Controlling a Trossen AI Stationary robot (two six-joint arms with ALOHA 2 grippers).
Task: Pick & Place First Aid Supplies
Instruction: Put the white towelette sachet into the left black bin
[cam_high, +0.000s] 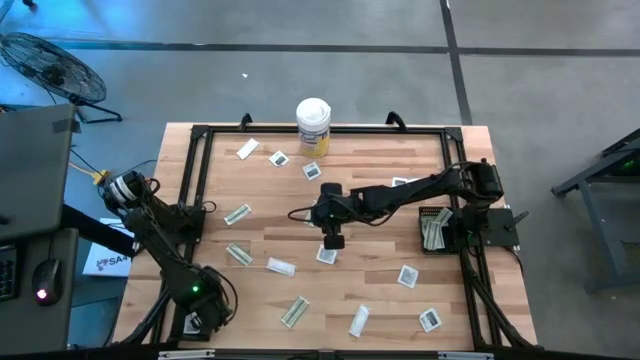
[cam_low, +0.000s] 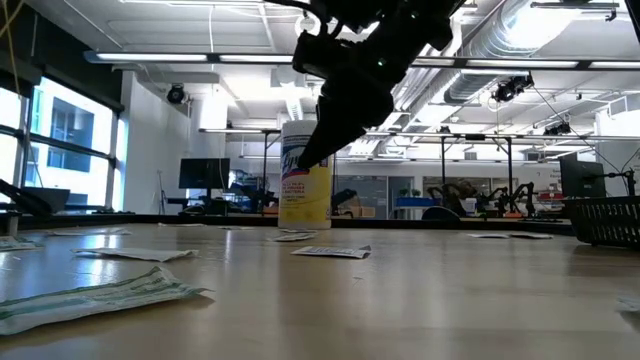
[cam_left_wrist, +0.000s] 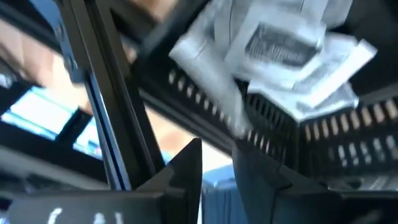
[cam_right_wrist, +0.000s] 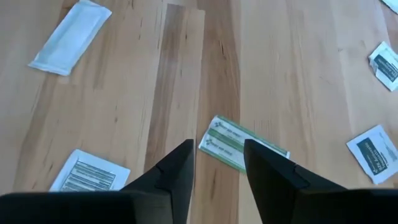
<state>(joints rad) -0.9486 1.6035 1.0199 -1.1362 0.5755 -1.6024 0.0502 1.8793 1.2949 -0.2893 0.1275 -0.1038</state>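
Several first aid packets lie flat on the wooden table: square white sachets and oblong wrappers. My right gripper hangs open over the table's middle, raised clear of the top in the low view. A square sachet lies just beside it. In the right wrist view a pale-green wrapper shows on the wood beyond the open fingers. My left gripper is at the table's near left corner, with a narrow gap between its fingers, facing packets heaped in a dark slotted basket.
A tall white canister with a yellow label stands at the far edge. A dark basket with packets sits by the right arm's base. A black frame rims the table. Bare wood lies between the scattered packets.
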